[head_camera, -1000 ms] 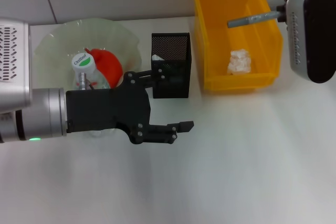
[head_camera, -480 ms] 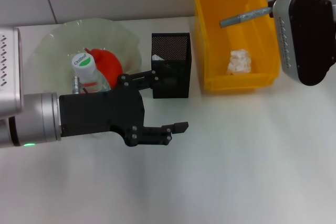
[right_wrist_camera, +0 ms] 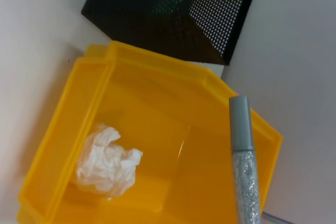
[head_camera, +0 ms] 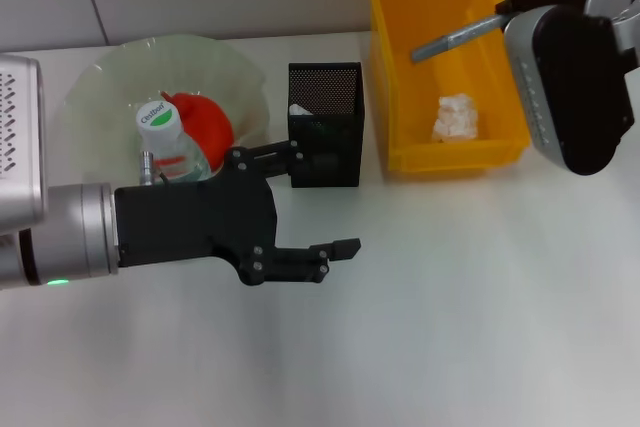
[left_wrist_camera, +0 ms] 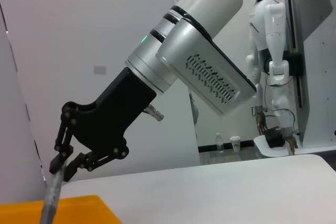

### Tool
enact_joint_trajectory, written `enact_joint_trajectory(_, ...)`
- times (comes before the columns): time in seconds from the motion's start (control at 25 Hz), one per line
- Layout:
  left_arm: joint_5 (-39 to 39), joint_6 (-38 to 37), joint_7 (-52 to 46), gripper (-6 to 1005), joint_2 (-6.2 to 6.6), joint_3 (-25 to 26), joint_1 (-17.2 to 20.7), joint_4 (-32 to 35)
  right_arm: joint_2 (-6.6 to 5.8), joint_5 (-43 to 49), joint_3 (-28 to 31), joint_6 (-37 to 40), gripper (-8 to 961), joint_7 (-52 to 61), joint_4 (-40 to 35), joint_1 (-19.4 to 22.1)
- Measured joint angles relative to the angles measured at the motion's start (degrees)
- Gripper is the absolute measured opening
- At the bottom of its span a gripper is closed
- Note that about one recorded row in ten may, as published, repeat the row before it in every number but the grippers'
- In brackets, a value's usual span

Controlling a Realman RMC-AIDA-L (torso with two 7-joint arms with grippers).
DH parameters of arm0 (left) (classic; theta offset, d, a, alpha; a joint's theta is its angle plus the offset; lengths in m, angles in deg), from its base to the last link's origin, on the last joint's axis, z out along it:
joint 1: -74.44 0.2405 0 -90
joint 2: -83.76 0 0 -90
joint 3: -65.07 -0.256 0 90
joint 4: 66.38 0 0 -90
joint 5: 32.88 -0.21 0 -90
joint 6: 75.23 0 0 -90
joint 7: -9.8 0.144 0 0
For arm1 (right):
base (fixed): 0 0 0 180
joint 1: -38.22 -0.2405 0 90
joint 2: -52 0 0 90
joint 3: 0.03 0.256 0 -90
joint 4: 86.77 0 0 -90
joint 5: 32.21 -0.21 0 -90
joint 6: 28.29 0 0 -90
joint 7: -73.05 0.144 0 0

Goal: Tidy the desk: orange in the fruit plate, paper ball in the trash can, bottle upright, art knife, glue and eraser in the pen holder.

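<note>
The right gripper (head_camera: 515, 2) is positioned above the far right part of the yellow trash can (head_camera: 385, 67), and its jaws are closed on the glue (head_camera: 455, 35), a grey glitter-filled stick that is held tilted over the open bin. In the left wrist view the same gripper (left_wrist_camera: 60, 163) is seen from the side, with the glue (left_wrist_camera: 50, 200) clamped between its fingers and pointing down toward the bin's yellow rim. In the right wrist view the glue (right_wrist_camera: 242, 166) is seen crossing the bin's edge, and the paper ball (right_wrist_camera: 105, 161) is lying on the bin floor. The paper ball (head_camera: 455, 117) is likewise located inside the trash can in the head view. The black mesh pen holder (head_camera: 325, 137) is standing upright just left of the trash can, and something white is visible inside it, though it cannot be identified. The left gripper (head_camera: 325, 202) is held at the near left side of the pen holder, with its fingers spread wide and nothing between them. The translucent fruit plate (head_camera: 100, 87) is set at the far left, and the orange (head_camera: 205, 122) is resting in it. The bottle (head_camera: 165, 137) with a white and green cap is standing upright at the near edge of the plate, directly beside the orange. All items are placed on the white desk (head_camera: 480, 317).
</note>
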Motion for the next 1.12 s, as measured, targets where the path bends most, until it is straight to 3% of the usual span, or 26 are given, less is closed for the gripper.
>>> enact_joint_trajectory(0.48, 2.87, -0.21, 3.67, 812, -0.10, -0.56, 1.99, -1.28, -0.78, 0.00, -1.91, -0.21, 129, -4.53, 0.52, -1.09)
enact_joint_trajectory(0.72, 5.86, -0.41, 6.56, 812, -0.14, -2.05, 3.07, -3.59, 0.60, -0.02, -0.61, -0.24, 130, -12.08, 0.26, -0.27)
enact_joint_trajectory(1.12, 7.72, -0.35, 10.38, 812, -0.17, -2.41, 2.41, -6.58, 0.66, -0.02, 0.48, -0.27, 129, -16.95, -0.15, -0.72)
